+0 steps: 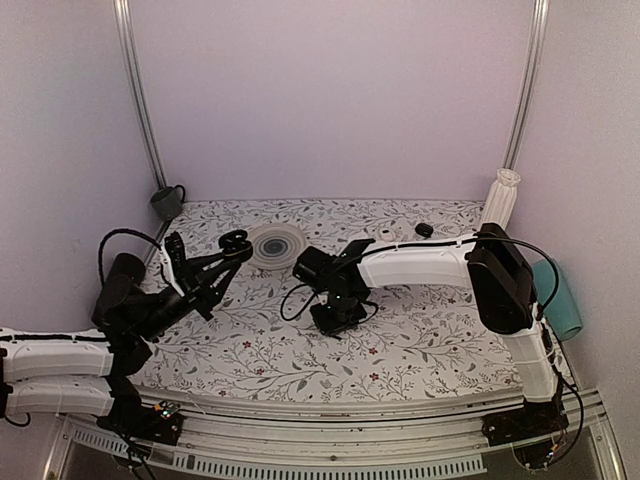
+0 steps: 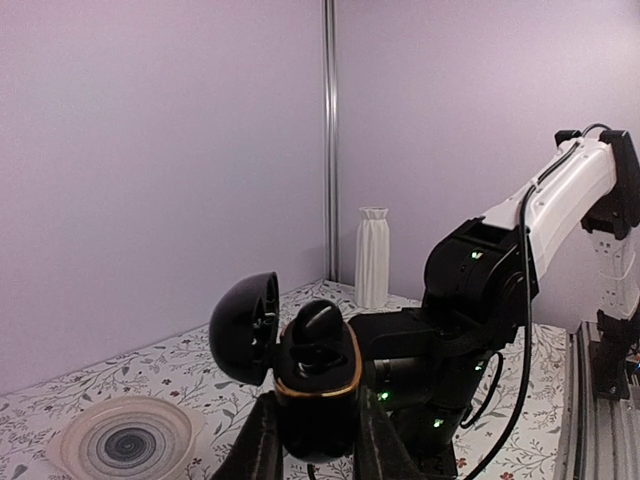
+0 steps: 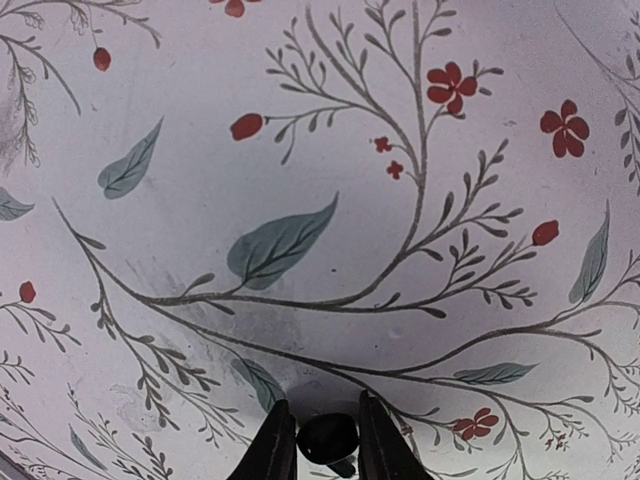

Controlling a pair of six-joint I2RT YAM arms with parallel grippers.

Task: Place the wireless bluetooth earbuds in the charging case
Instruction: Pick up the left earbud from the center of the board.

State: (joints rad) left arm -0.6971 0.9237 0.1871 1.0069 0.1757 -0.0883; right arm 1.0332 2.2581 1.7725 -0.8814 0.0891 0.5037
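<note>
Bottom centre, my left gripper [image 2: 320, 445] clamps the open charging case [image 2: 318, 390]; my right gripper [image 3: 322, 428] has its part-open fingers around an earbud [image 3: 328, 440] on the tablecloth [image 3: 300, 150].

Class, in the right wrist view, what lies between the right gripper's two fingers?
One small black earbud, lying between the part-open fingers, on the floral tablecloth. Only the right wrist view shows it.

The white-and-black left arm [image 1: 55, 357] is stretched toward 1 o'clock, and its left gripper [image 2: 317, 432] is clamped on a glossy black open-lidded charging case [image 2: 318, 385]. The right arm [image 1: 420, 262] is bent toward 9 o'clock; its right gripper [image 3: 327, 445] is pointed downward and part open around a tiny black earbud [image 3: 327, 436].
</note>
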